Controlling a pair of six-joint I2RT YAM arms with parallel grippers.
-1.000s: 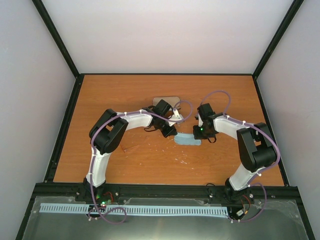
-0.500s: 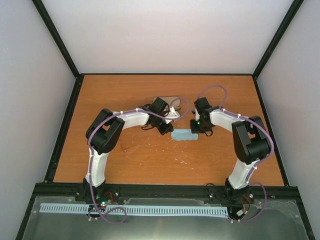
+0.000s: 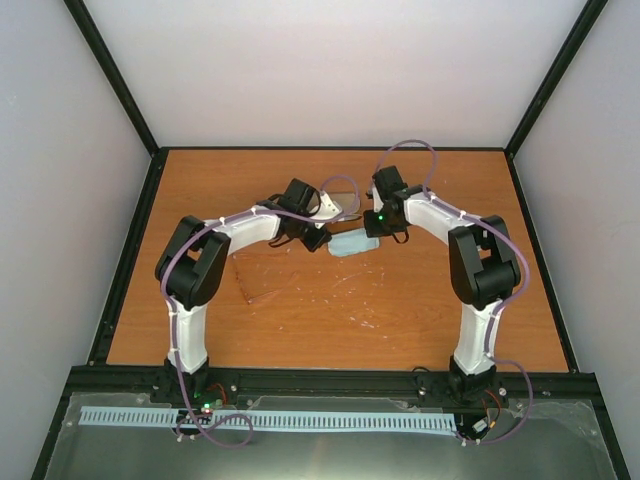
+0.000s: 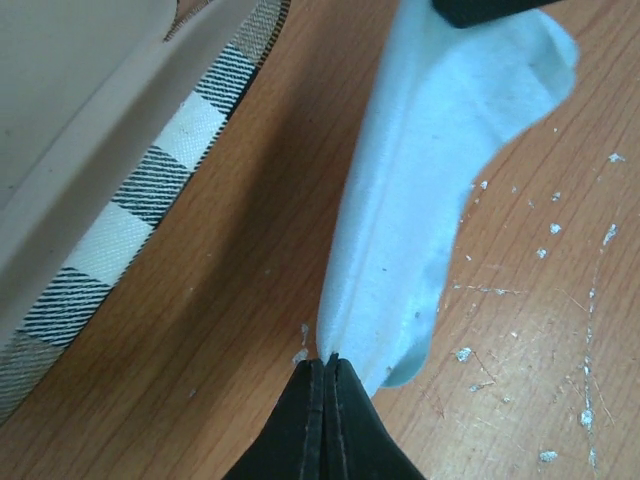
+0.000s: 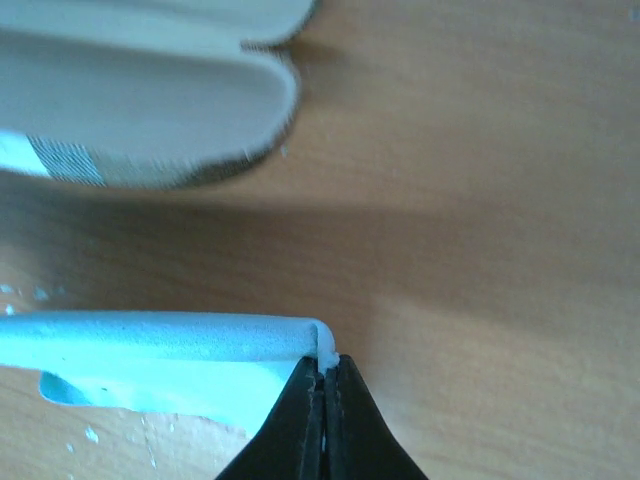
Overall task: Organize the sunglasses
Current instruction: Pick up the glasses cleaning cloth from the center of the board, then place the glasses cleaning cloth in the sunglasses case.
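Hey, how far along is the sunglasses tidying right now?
Early on, it seems. Done: the case looks open. In hand: the left gripper and right gripper each pinch an end of the blue cloth, stretched between them beside the case. Unclear: the sunglasses can't be seen outside the case.
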